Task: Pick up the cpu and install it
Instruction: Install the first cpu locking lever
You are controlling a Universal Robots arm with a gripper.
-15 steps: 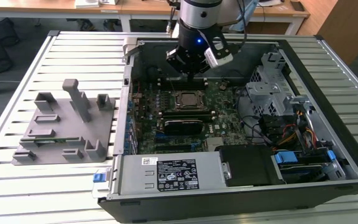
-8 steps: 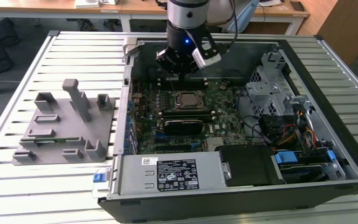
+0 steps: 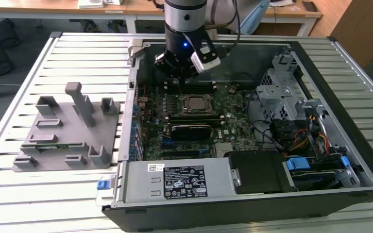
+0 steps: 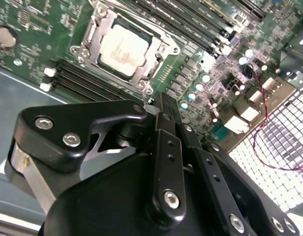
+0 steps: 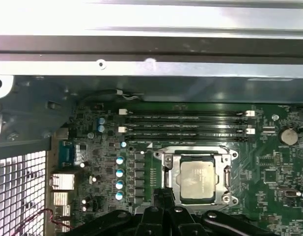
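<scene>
The cpu [image 4: 123,49] is sitting in its socket [image 4: 92,27] on the motherboard [image 5: 284,172], seen in both wrist views. The gripper [image 4: 163,105] is hanging above the board, just beside the socket, holding nothing; its fingers [image 4: 167,132] are lying pressed together.

Arm [image 3: 185,19] upright, hand [image 3: 177,80] downward

Even, bright room light; glare whitens the case rim [image 5: 151,19] in the first wrist view, both wrist views soft.
</scene>
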